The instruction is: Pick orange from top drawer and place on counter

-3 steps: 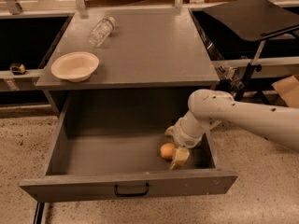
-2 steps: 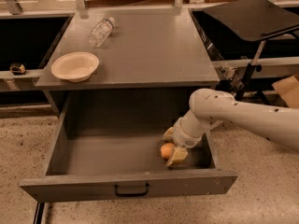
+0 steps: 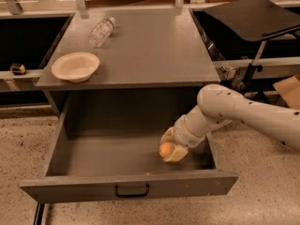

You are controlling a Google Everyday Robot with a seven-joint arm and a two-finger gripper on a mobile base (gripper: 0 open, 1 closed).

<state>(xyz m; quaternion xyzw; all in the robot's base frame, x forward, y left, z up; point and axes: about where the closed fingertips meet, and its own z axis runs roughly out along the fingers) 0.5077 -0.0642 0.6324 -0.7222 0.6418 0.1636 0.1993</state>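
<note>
- The top drawer (image 3: 70, 191) is pulled open at the bottom of the frame.
- Low and right inside it, the gripper (image 3: 171, 146) has its two fingers (image 3: 177, 154) squeezed on the orange (image 3: 164, 149).
- It should hold tight and lift slowly, keeping away from the drawer's right wall and the edge above.
- The counter (image 3: 150, 50) has room in the middle, away from the bowl (image 3: 75, 66) on the left and the bottle (image 3: 101, 31) further back.

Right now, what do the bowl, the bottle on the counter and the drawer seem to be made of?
The bowl: cream, matte, likely paper or moulded fibre. The bottle: clear, see-through plastic, lying down. The top drawer: grey matte panels, perhaps painted metal or laminate. The gripper is inside it, at the orange.
</note>
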